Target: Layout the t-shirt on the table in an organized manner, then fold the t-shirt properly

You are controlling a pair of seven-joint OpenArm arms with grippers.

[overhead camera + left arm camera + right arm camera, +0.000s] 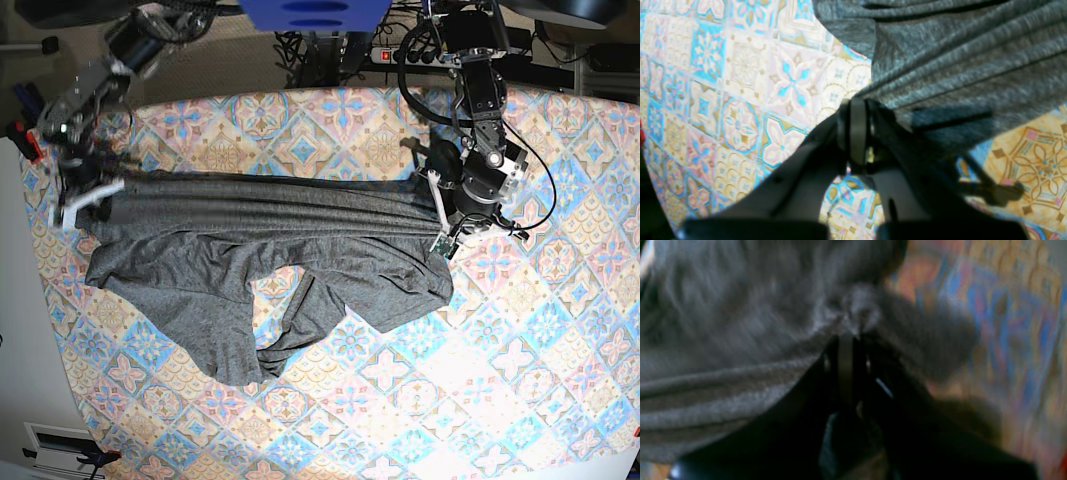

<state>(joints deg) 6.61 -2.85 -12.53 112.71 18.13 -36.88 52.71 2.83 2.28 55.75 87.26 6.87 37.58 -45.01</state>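
The dark grey t-shirt (250,250) is pulled taut into long folds along its upper edge between my two grippers, and the rest spreads crumpled toward the front of the table (520,380). In the base view my left gripper (435,208) grips the shirt's right end and my right gripper (103,190) its left end. The left wrist view shows the left gripper (857,101) shut on the t-shirt (957,66) above the table (740,83). The blurred right wrist view shows the right gripper (848,338) shut on bunched t-shirt (723,340) fabric.
Cables and a power strip (400,55) lie behind the table's far edge, beside a blue object (310,12). A small red thing (22,138) sits off the left edge, where a white surface (25,350) runs alongside. Patterned cloth shows right of and in front of the shirt.
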